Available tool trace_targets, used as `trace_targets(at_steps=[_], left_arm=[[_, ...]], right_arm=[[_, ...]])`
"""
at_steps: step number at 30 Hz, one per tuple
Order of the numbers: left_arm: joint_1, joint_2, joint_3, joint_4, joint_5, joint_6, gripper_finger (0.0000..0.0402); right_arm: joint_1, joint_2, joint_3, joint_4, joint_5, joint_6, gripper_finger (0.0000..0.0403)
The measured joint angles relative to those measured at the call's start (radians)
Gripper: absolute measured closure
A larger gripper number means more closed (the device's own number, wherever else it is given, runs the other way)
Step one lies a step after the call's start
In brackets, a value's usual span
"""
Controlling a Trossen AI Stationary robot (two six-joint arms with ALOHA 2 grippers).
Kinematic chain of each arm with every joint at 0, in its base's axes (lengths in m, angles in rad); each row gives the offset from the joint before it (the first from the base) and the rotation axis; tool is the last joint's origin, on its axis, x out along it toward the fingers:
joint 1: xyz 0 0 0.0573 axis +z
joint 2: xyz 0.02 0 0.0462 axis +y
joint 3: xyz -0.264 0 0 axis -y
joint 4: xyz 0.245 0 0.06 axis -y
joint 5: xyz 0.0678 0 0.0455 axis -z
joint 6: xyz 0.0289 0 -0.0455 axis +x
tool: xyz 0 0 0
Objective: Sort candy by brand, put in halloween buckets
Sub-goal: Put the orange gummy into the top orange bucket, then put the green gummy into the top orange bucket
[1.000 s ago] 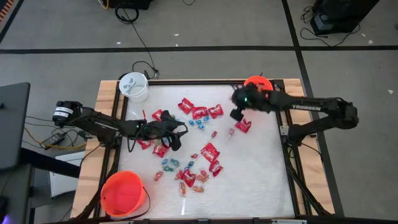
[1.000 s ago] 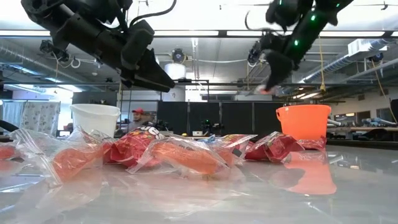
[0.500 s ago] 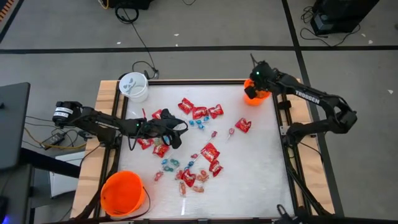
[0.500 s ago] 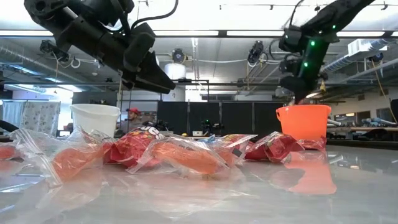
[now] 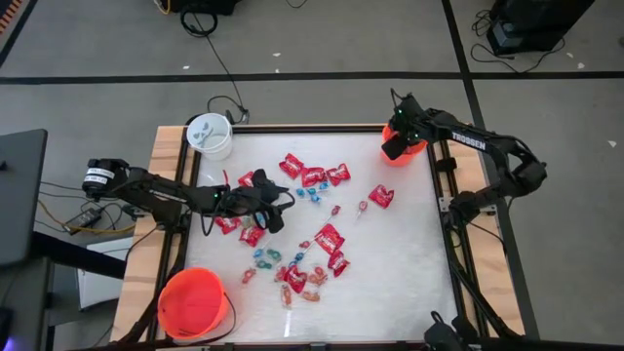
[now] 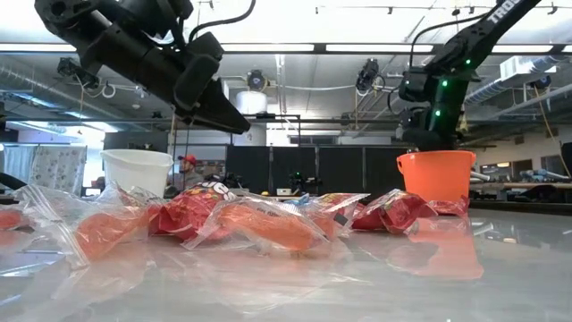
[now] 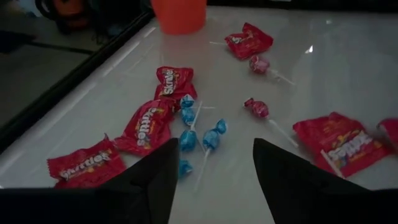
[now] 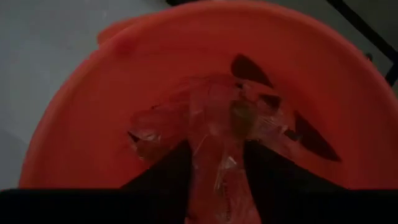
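- Grey floor with cables surrounds the white table [image 5: 409, 283], which sits in a wooden frame
- Left gripper [image 5: 276, 209] hangs low over the table's left-middle part, above a cluster of red packets [image 5: 252, 234]; its fingers [image 7: 152, 180] stand well apart and hold nothing
- Through that arm's wrist camera, blue sweets [image 7: 198, 135] on sticks lie between the finger tips, on the tabletop, with red packets [image 7: 148, 124] just beside them and pink sweets [image 7: 256, 107] farther off
- Right gripper [image 5: 395, 146] is at the far right corner, directly over the small orange pail [image 5: 415, 148]
- Its fingers [image 8: 168, 171] are parted and point down into the pail; clear-wrapped sweets [image 8: 217, 124] lie on the pail's bottom, one wrapper showing in the gap between the fingers, and I cannot tell whether that wrapper touches them
- White pail [image 5: 210, 135] stands at the far left corner, on the white surface
- Large orange pail [image 5: 193, 302] stands at the near left corner
- More red packets [image 5: 312, 175] lie in the middle toward the far side, one alone [image 5: 380, 197] to the right of them, and a mixed group of red, blue and pink sweets [image 5: 297, 273] lies nearer the front edge
- From table height the small orange pail [image 6: 436, 174] stands behind the heaped wrappers, the right gripper [image 6: 427, 134] just above its rim
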Motion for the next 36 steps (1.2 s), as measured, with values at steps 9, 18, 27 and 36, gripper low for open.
trace_targets(at_steps=[9,18,27,36], left_arm=[[0.0,-0.033,0.028,-0.215,-0.037,-0.076,0.0191],[0.0,-0.056,0.2,-0.768,0.068,-0.241,0.0191],[0.0,-0.053,0.176,-1.036,0.306,-0.495,0.0191],[0.0,-0.053,0.068,-0.935,0.328,-0.578,0.0191]], right_arm=[[0.023,-0.14,0.0,0.006,-0.105,0.108,0.0205],[0.138,-0.316,0.0,0.14,-0.204,0.14,0.0209],[0.34,-0.396,-0.077,0.313,-0.175,0.184,0.0209],[0.406,-0.396,-0.159,0.473,-0.141,0.125,0.0209]])
